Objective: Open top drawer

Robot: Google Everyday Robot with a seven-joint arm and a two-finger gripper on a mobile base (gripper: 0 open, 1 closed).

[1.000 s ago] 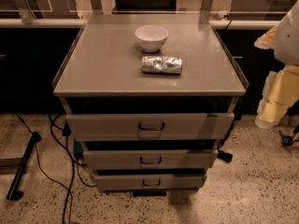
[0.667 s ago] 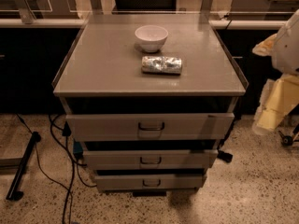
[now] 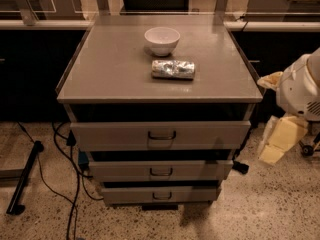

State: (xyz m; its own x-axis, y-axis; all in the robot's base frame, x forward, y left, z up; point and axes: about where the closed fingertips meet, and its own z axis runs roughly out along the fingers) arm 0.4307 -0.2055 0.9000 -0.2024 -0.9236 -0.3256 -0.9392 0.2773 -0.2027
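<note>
The grey cabinet top (image 3: 115, 74) carries a white bowl (image 3: 162, 40) near the back and, just in front of it (slightly to the right), a crinkled foil-wrapped packet (image 3: 173, 69) lying on its side. The gripper (image 3: 275, 146) hangs beside the cabinet's right side, above the speckled floor (image 3: 270, 214).

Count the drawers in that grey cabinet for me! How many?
3. The top drawer sits just under the cabinet top, the middle drawer is below it, and the bottom drawer is nearest the floor. None looks hidden. The gripper hangs right of the cabinet, touching none.
</note>
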